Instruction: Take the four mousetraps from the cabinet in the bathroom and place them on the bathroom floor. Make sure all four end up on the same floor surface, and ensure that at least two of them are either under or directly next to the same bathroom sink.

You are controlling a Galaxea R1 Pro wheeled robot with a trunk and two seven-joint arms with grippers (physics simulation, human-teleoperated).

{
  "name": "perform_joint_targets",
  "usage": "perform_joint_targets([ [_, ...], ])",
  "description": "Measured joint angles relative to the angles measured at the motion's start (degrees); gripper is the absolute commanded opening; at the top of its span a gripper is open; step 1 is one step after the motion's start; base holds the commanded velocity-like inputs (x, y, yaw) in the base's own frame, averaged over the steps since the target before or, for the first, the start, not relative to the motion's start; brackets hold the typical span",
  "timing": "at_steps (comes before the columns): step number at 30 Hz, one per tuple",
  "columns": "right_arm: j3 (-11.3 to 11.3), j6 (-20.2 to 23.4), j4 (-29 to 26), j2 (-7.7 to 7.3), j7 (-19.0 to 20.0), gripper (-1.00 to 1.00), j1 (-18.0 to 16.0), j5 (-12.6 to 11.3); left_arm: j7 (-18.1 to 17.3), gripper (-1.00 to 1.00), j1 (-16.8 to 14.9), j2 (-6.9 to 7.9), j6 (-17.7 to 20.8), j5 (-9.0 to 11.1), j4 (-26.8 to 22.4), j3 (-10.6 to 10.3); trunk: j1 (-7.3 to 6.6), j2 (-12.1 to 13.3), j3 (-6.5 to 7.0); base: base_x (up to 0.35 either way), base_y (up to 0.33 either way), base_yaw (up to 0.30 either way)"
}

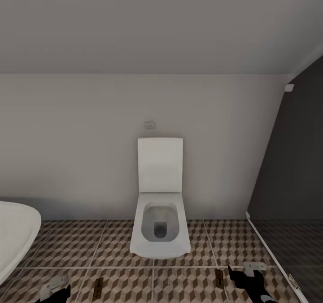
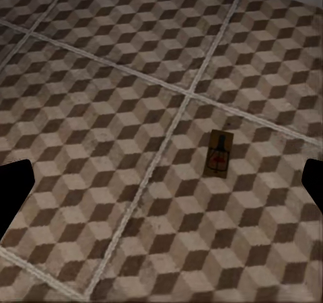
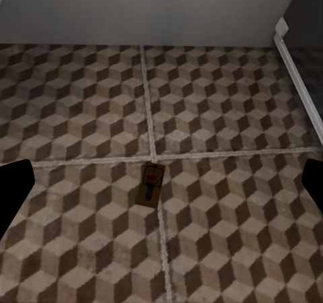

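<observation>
Facing the toilet, I hold both arms low and near over the bathroom floor. At far left the rounded white sink edges in. My left gripper hangs spread wide and empty above one mousetrap lying flat on the tiles. My right gripper is likewise wide and empty over a second mousetrap, which rests by a grout line. I judge both traps were set down here, and the sink is in sight.

Brown-beige cube-pattern bathroom floor, white toilet, brown mousetraps
</observation>
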Motion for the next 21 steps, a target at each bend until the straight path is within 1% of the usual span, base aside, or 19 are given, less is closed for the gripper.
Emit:
perform_joint_targets([
  [5, 0.0, 0.0, 0.0, 0.00, 0.0, 1.00, 0.0, 0.0, -0.1, 1.00, 0.4, -0.75, 0.2, 0.0, 1.7, 0.0, 0.00, 0.0, 0.00, 0.000, 0.000, 0.000],
  [7, 0.0, 0.0, 0.0, 0.00, 0.0, 1.00, 0.0, 0.0, -0.1, 1.00, 0.7, -1.53, 0.2, 0.0, 2.1, 0.0, 0.00, 0.0, 0.00, 0.000, 0.000, 0.000],
  [8, 0.0, 0.0, 0.0, 0.00, 0.0, 1.00, 0.0, 0.0, -0.1, 1.00, 1.0, -2.15, 0.2, 0.0, 2.2, 0.0, 0.00, 0.0, 0.00, 0.000, 0.000, 0.000],
  [9, 0.0, 0.0, 0.0, 0.00, 0.0, 1.00, 0.0, 0.0, 0.0, 1.00, 1.7, -3.48, 0.3, -0.1, 2.4, -0.1, 0.00, 0.0, 0.00, 0.000, 0.000, 0.000],
  [16, 0.0, 0.0, 0.0, 0.00, 0.0, 1.00, 0.0, 0.0, 0.0, 1.00, 2.5, -5.67, 0.3, 0.0, 2.4, 0.0, 0.00, 0.0, 0.00, 0.000, 0.000, 0.000],
  [17, 0.0, 0.0, 0.0, 0.00, 0.0, 1.00, 0.0, 0.0, -0.1, 1.00, 2.6, -6.31, 0.3, 0.0, 2.5, 0.0, 0.00, 0.0, 0.00, 0.000, 0.000, 0.000],
  [18, 0.0, 0.0, 0.0, 0.00, 0.0, 1.00, 0.0, 0.0, -0.1, 1.00, 2.9, -8.04, 0.3, -0.1, 2.5, -0.1, 0.00, 0.0, 0.00, 0.000, 0.000, 0.000],
  [19, 0.0, 0.0, 0.0, 0.00, 0.0, 1.00, 0.0, 0.0, -0.1, 1.00, 3.0, -9.27, 0.3, 0.0, 2.4, -0.1, 0.00, 0.0, 0.00, 0.000, 0.000, 0.000],
  [20, 0.0, 0.0, 0.0, 0.00, 0.0, 1.00, 0.0, 0.0, -0.1, 1.00, 3.1, -9.90, 0.3, 0.0, 2.4, 0.0, 0.00, 0.0, 0.00, 0.000, 0.000, 0.000],
  [21, 0.0, 0.0, 0.0, 0.00, 0.0, 1.00, 0.0, 0.0, -0.1, 1.00, 3.4, -11.70, 0.3, -0.1, 2.5, -0.1, 0.00, 0.0, 0.00, 0.000, 0.000, 0.000],
])
